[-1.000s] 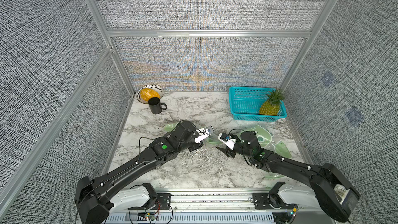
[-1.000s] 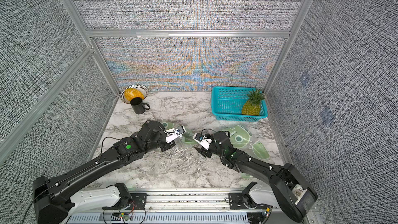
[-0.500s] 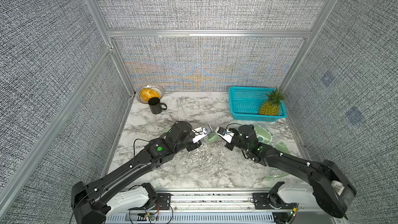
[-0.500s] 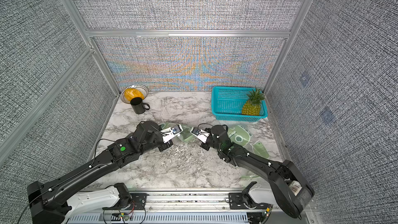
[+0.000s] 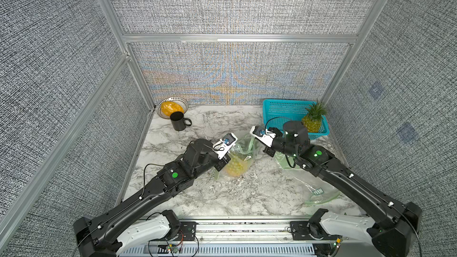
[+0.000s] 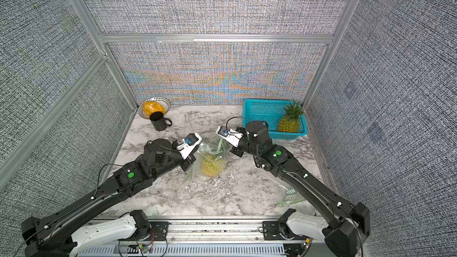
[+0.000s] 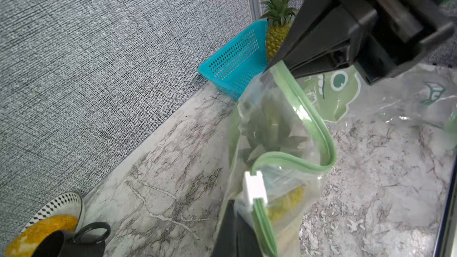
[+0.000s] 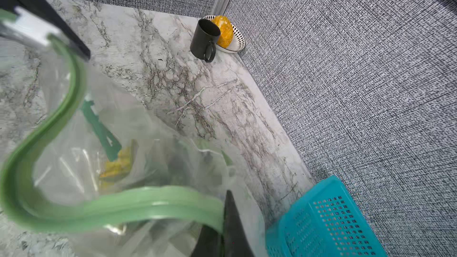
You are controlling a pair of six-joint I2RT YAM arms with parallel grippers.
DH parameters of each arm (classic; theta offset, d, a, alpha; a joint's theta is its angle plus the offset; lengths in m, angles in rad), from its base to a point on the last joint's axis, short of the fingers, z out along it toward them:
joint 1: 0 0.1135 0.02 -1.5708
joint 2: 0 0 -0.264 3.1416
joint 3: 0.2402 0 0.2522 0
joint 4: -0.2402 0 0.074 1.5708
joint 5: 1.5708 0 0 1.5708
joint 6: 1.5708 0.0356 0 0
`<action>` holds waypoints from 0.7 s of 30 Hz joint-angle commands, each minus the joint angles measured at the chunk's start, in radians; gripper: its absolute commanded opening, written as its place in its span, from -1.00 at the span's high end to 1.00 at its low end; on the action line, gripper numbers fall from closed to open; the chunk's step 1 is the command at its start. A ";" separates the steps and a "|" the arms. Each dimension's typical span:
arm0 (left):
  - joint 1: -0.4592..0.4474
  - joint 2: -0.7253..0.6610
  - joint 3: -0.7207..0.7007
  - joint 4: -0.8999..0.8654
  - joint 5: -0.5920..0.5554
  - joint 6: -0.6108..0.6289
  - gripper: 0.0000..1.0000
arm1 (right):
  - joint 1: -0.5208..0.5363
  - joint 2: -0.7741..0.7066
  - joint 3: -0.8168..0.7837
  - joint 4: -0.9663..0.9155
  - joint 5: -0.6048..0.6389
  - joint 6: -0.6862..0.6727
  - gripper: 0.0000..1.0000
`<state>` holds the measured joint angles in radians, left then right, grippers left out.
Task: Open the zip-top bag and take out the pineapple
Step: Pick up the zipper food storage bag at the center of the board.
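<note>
Mid-table, the zip-top bag [image 5: 243,144] stands propped up, mouth shut (zip looks mostly closed). The pineapple [image 5: 235,166] sits inside, not out yet. My left gripper [image 5: 221,165] and right gripper [image 5: 268,150] each pinch its green rim [image 8: 153,208].

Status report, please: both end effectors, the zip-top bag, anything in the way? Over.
Both shut on zip-top bag rim: left end effector, right end effector. Mouth shut, pineapple inside. Second bag flat under right arm, no obstruction.

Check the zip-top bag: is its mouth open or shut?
Shut: the bag's green zip tracks run pressed together, with the pineapple inside.
</note>
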<state>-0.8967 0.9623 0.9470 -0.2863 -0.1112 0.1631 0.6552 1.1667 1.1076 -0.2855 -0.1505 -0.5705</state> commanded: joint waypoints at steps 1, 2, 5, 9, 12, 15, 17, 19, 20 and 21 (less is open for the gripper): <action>0.001 -0.045 -0.043 0.107 -0.043 -0.135 1.00 | 0.009 -0.008 0.035 -0.065 0.002 0.030 1.00; 0.000 -0.064 -0.069 0.125 -0.044 -0.156 1.00 | 0.015 -0.011 0.037 -0.068 -0.002 0.031 1.00; 0.001 -0.122 -0.162 0.189 -0.053 -0.198 1.00 | 0.026 -0.015 0.024 -0.072 -0.023 0.041 1.00; 0.000 -0.164 -0.244 0.226 -0.027 -0.223 1.00 | 0.037 -0.015 -0.013 -0.070 -0.046 0.060 1.00; 0.001 -0.175 -0.265 0.222 0.031 -0.218 1.00 | 0.039 -0.029 -0.026 -0.072 -0.051 0.082 0.99; 0.000 -0.183 -0.272 0.205 0.092 -0.193 1.00 | 0.041 -0.058 -0.015 -0.090 -0.085 0.091 0.49; 0.001 -0.192 -0.274 0.200 0.111 -0.188 1.00 | 0.041 -0.079 0.007 -0.116 -0.132 0.081 0.21; 0.001 -0.202 -0.274 0.199 0.114 -0.197 1.00 | 0.045 -0.090 0.040 -0.148 -0.180 0.074 0.09; 0.001 -0.206 -0.274 0.197 0.118 -0.199 1.00 | 0.049 -0.090 0.059 -0.164 -0.203 0.070 0.05; 0.001 -0.210 -0.274 0.194 0.126 -0.200 1.00 | 0.051 -0.087 0.081 -0.183 -0.225 0.069 0.02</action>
<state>-0.8959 0.7601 0.6708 -0.1123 -0.0254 -0.0338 0.7010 1.0809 1.1545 -0.4213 -0.2859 -0.4995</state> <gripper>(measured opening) 0.052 0.482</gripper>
